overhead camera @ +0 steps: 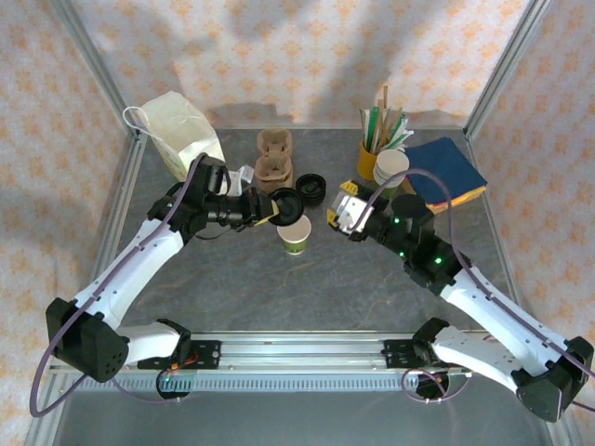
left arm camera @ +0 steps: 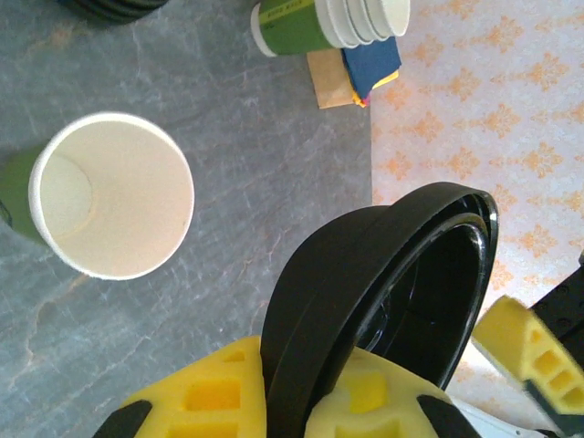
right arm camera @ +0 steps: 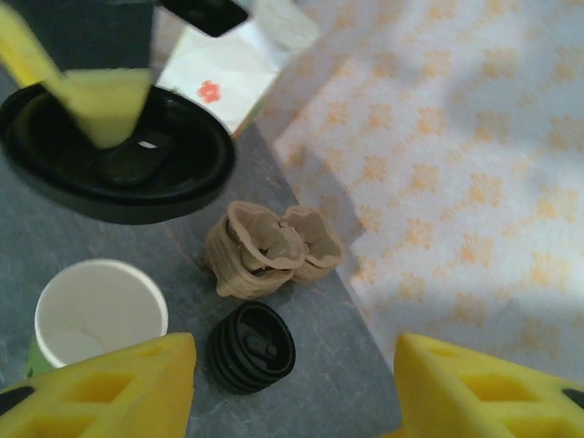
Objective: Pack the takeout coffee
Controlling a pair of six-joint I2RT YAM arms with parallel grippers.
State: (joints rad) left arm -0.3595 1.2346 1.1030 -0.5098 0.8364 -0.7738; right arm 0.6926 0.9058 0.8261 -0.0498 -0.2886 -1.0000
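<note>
1. The left gripper is clenched on a round black plastic lid. Its yellow fingers pinch the rim so that the lid stands tilted on edge.
2. The small paper cup, white with a green lower part, stands upright and lidless near the middle of the grey stone-patterned table, just in front of the held lid. The lid looks clear of the cup's rim in the left wrist view, but from above the two overlap, so this is uncertain.
3. The right gripper hovers just to the right of the cup, released, with its yellow fingers spread wide and nothing between them.
4. Behind the cup sit a stack of spare black lids and, farther back, brown moulded-pulp cup carriers.
5. At the back right stand a yellow cup of sticks and straws, a stack of lidless white-and-green cups and a pile of dark blue napkins.
6. A white paper bag with handles lies at the back left.
</note>
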